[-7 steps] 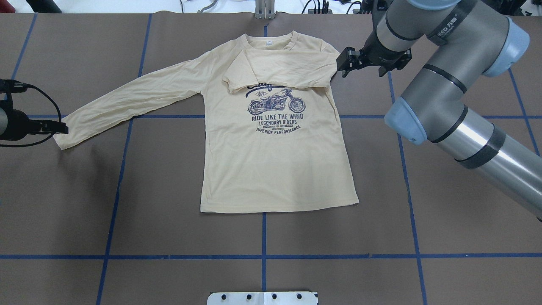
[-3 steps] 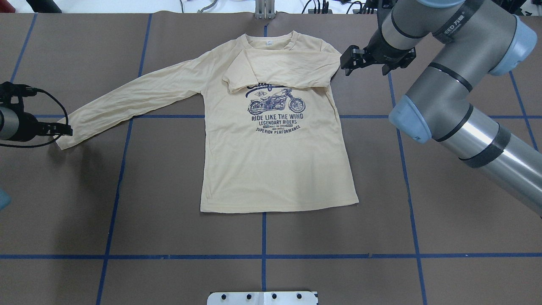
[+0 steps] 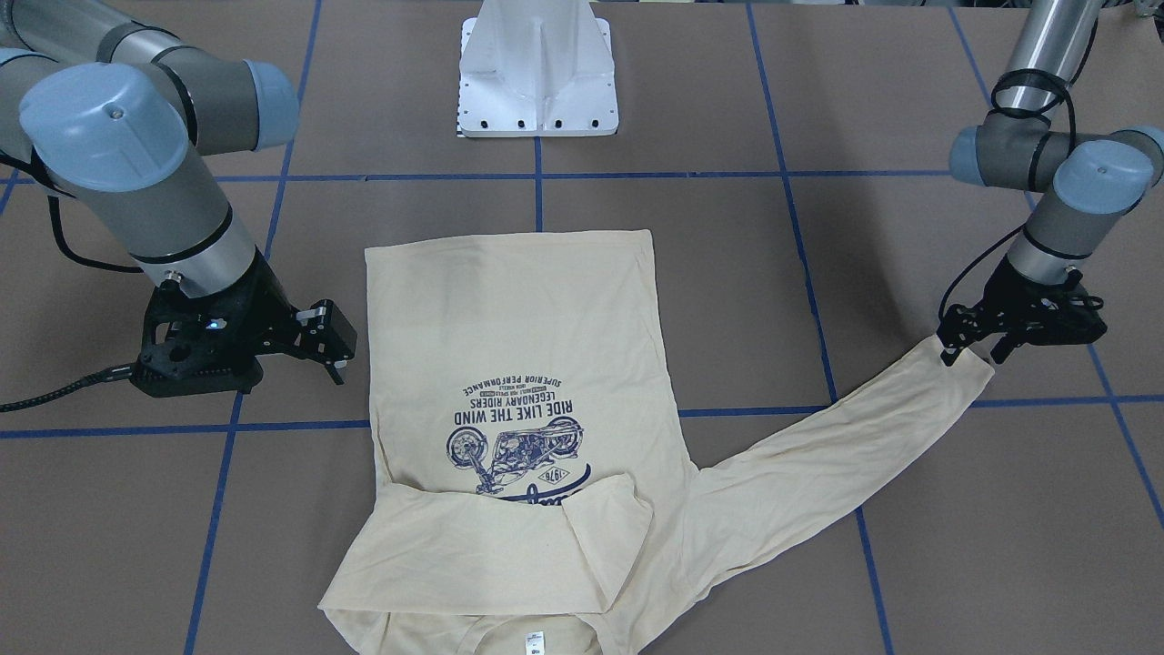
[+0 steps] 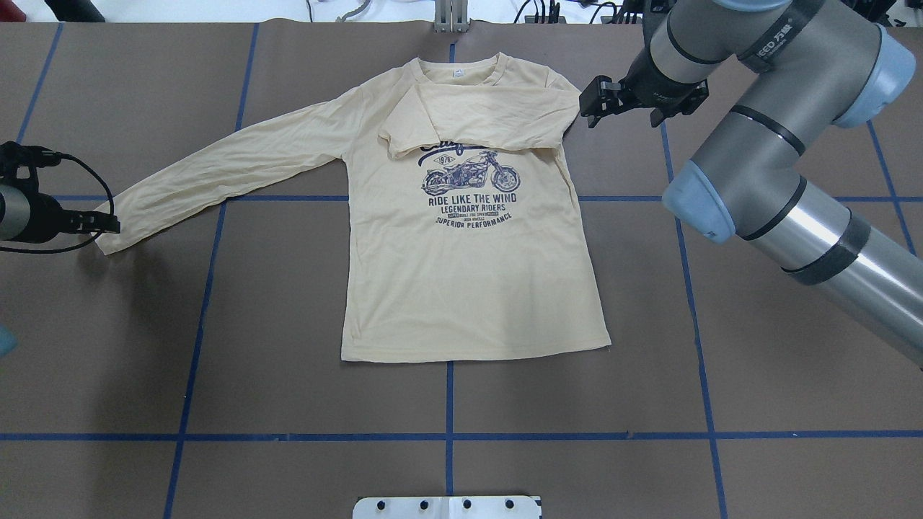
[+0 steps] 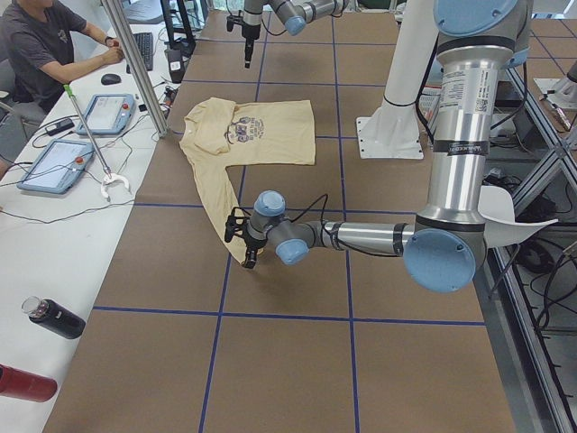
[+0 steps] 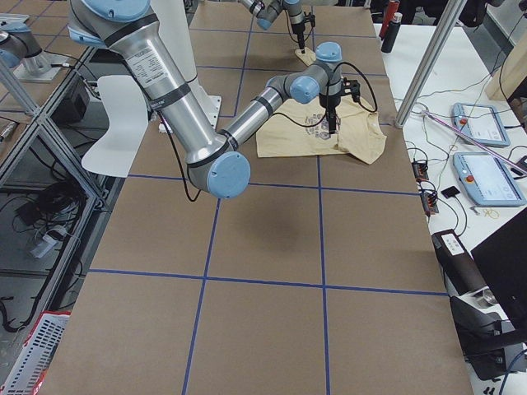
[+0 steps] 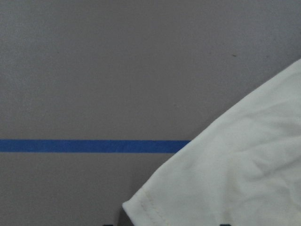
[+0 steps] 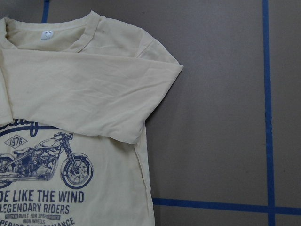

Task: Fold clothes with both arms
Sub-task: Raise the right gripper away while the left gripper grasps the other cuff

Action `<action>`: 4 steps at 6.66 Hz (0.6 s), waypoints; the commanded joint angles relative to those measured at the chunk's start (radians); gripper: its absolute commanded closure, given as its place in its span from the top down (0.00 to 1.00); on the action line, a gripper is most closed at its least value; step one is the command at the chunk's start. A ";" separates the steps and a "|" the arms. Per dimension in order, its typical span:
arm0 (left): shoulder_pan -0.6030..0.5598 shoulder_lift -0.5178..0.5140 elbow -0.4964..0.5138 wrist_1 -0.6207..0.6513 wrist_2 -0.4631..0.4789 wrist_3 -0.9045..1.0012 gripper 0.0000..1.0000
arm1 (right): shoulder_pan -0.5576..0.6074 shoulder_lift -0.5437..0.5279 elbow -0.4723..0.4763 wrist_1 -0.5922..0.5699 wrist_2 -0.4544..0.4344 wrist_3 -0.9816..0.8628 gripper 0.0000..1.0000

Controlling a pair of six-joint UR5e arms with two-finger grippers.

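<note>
T-shirt (image 4: 469, 288), one, cream with a navy motorcycle print, lies flat and face up mid-table (image 4: 288, 404). One sleeve (image 4: 483, 119) is folded across the chest. The other stretches out to the left pincer (image 3: 969, 355), whose fingers stand spread at the cuff (image 7: 211, 188). The right pincer (image 4: 585, 107), likewise released and empty, hangs just beside the folded shoulder. Brown surface crossed by blue tape lines (image 4: 577, 436) shows on every side; a white pedestal (image 3: 538, 82) stands well apart from the hem.

The brown bench (image 4: 288, 324), crossed by blue tape lines (image 4: 577, 436), carries a cream long-sleeved T-shirt (image 4: 469, 288) lying flat, print up, one sleeve folded across its chest.
</note>
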 commanded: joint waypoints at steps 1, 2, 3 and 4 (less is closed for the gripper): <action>0.000 0.001 0.001 0.000 0.000 0.000 0.66 | -0.001 0.000 0.000 0.002 0.000 0.000 1.00; 0.000 0.001 -0.002 0.000 -0.002 -0.003 0.52 | -0.001 0.000 0.000 0.002 0.000 0.000 1.00; 0.000 0.001 -0.007 0.002 -0.002 -0.006 0.29 | 0.000 0.000 0.000 0.002 0.000 0.000 1.00; 0.000 -0.001 -0.016 0.003 0.000 -0.008 0.00 | 0.000 -0.001 0.002 0.003 0.000 0.000 1.00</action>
